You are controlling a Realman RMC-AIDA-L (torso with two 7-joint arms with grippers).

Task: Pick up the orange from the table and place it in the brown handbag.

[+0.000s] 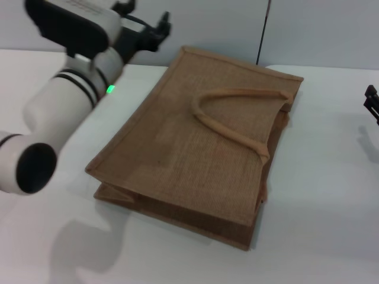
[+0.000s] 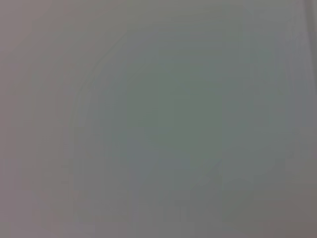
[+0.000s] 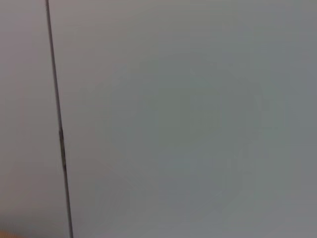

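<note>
The brown handbag (image 1: 201, 148) lies flat on the white table (image 1: 331, 195), its looped handles (image 1: 237, 94) resting on its upper side. The orange is not in view in any picture. My left arm reaches in from the left, and its gripper (image 1: 148, 26) is at the back, just beyond the bag's far left corner. Only a black edge of my right gripper (image 1: 372, 103) shows at the far right, apart from the bag. Both wrist views show mostly a plain grey surface.
A grey wall with a dark vertical seam (image 1: 263, 29) stands behind the table; the seam also shows in the right wrist view (image 3: 59, 129). Bare tabletop lies right of the bag and in front of it.
</note>
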